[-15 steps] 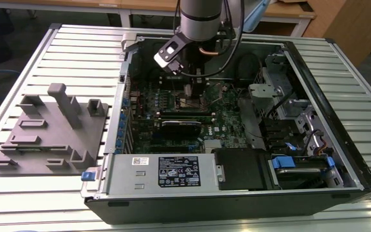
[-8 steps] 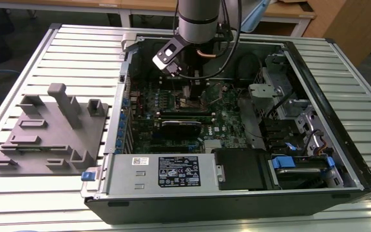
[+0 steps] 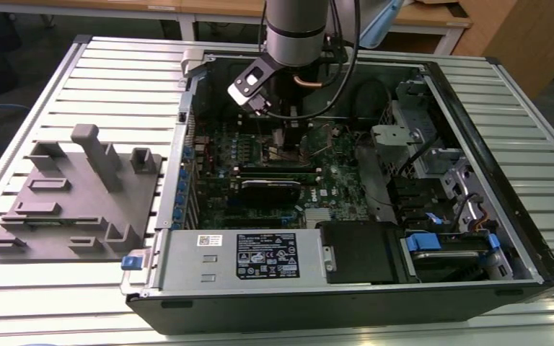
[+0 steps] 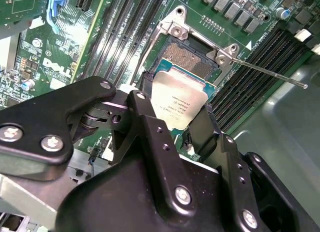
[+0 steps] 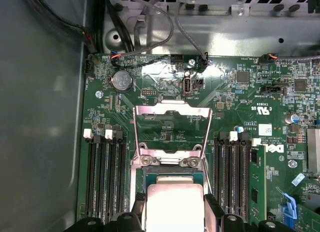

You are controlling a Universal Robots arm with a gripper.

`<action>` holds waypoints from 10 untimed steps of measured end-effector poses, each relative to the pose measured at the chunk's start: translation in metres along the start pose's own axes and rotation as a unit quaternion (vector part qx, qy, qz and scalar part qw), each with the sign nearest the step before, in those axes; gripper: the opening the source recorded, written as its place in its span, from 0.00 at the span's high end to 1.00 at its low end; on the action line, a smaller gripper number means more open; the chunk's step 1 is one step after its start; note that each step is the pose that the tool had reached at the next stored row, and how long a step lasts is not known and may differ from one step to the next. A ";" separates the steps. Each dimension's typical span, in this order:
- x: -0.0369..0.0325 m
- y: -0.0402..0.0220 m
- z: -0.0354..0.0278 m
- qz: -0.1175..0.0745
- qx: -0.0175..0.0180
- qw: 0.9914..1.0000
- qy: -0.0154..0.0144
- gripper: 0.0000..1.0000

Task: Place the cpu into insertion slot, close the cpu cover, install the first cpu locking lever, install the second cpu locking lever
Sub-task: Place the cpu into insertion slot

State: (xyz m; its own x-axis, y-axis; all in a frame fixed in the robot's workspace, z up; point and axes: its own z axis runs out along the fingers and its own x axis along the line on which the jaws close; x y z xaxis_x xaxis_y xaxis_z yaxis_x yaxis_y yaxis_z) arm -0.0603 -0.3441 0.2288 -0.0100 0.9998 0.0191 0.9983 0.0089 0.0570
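Note:
My gripper (image 4: 175, 105) is shut on the cpu (image 4: 177, 99), a flat square chip with a silver-grey top, one black finger on each side edge. The chip hangs over the near part of the insertion slot (image 4: 192, 59), whose dark pin field shows beyond it. Whether chip and slot touch I cannot tell. In the first wrist view the cpu (image 5: 172, 204) sits between the fingers (image 5: 212, 214), and the cpu cover (image 5: 172, 109) stands swung open behind the slot (image 5: 172, 173). A thin locking lever (image 4: 272, 75) sticks out unlatched. In the exterior view the gripper (image 3: 282, 137) reaches down onto the green motherboard (image 3: 257, 162).
The open computer case (image 3: 508, 238) lies on a slatted table (image 3: 123, 79). Black memory slots (image 5: 102, 172) flank the socket on both sides. A black card (image 3: 272, 189), a power supply (image 3: 257, 256) and drive bays (image 3: 431, 166) fill the case. A grey fixture (image 3: 75, 194) stands at the exterior view's left.

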 end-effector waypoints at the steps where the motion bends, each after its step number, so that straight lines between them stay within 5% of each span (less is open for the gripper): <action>1: 0.0000 0.0000 0.0001 0.000 0.000 1.000 0.000 0.46; 10: 0.0000 -0.0001 0.0019 0.000 0.000 1.000 0.000 0.46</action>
State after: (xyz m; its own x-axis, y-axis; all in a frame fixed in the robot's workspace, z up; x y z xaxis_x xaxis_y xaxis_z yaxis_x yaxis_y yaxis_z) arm -0.0603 -0.3441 0.2268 -0.0100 0.9998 0.0187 0.9983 0.0089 0.0570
